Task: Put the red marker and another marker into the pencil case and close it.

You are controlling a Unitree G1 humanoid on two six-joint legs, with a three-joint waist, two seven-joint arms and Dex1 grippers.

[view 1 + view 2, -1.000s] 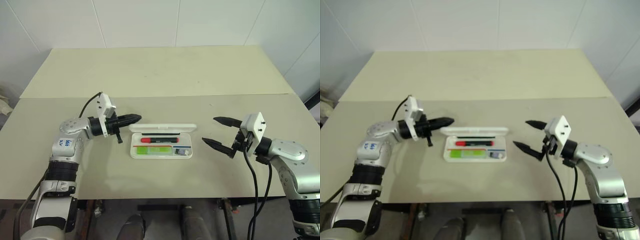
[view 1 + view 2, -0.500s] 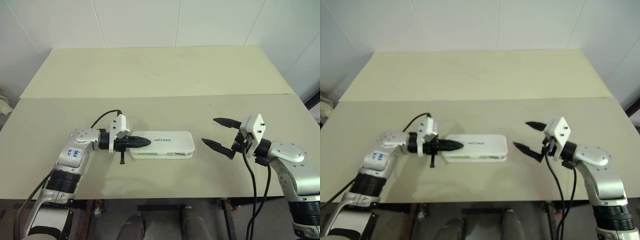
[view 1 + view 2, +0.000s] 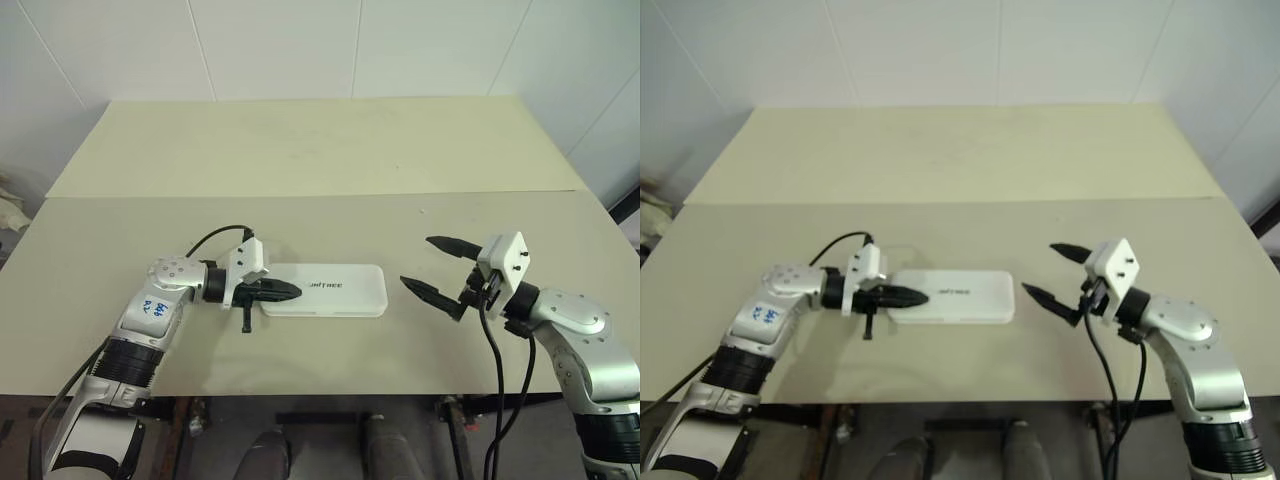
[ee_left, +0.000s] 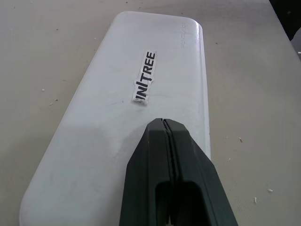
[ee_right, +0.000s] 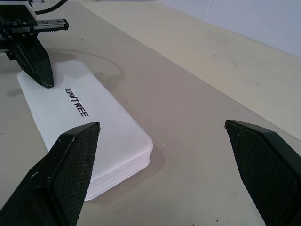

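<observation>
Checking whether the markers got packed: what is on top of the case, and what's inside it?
On the case lid rests the shut left tool, near its left end, beside the dark lettering. The lid is down, so the inside is covered; no markers can be seen.

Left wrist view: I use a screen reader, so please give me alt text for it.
The shut left end effector rests its tips on the closed lid of a white pencil case with dark lettering, lying on a beige table.
</observation>
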